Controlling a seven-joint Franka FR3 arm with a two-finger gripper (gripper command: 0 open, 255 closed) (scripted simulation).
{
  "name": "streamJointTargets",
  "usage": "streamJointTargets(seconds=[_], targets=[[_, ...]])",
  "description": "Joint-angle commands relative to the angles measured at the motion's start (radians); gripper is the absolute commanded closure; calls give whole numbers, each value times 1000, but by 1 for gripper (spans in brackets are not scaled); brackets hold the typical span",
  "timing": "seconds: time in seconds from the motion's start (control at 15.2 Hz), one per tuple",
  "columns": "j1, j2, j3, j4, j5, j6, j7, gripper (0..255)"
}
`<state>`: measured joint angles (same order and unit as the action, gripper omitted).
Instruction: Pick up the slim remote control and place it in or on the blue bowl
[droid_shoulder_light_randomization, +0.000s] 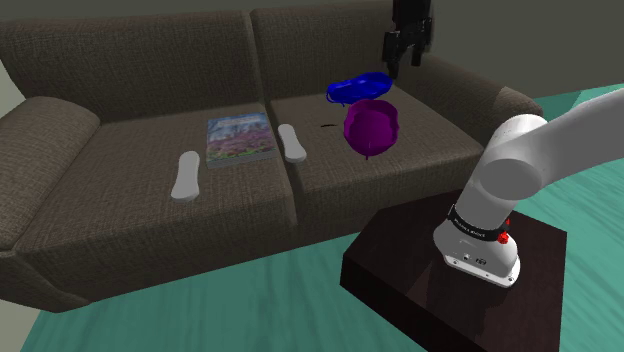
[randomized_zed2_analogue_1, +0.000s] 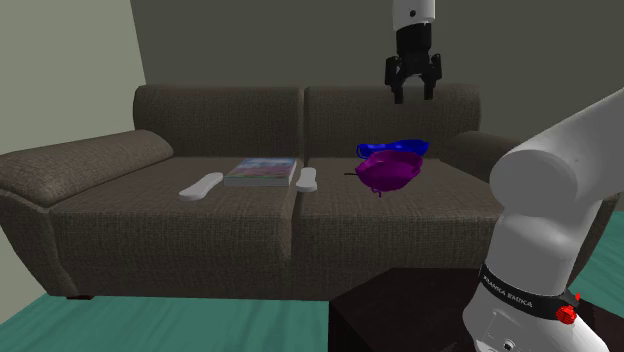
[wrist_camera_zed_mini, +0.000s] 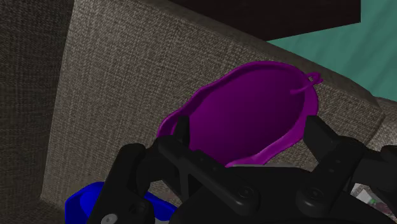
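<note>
The gripper (randomized_zed2_analogue_1: 413, 92) hangs open and empty high over the purple bowl, which lies near the blue bowl on the sofa (droid_shoulder_light_randomization: 120, 60); one remote (droid_shoulder_light_randomization: 292, 142) lies beside a book (droid_shoulder_light_randomization: 240, 137), a second remote (droid_shoulder_light_randomization: 186, 175) on its other side

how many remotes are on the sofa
2. The left remote lies on the seat cushion left of the book in the shoulder view; the right remote lies just right of the book, at the cushion seam. None looks hidden.

Hand (randomized_zed2_analogue_1: 415, 92) spread, empty, high above purple bowl on sofa (randomized_zed2_analogue_1: 150, 215)
</note>
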<state>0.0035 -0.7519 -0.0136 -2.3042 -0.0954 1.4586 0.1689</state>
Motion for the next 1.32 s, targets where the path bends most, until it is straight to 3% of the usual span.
streamJointTargets(seconds=[0.0, 0.59, 1.25], targets=[[0, 0, 0, 0, 0, 0, 0, 0], [6, 220, 71, -31, 78, 276, 177, 0], [8, 548, 134, 74, 108, 538, 353, 0]])
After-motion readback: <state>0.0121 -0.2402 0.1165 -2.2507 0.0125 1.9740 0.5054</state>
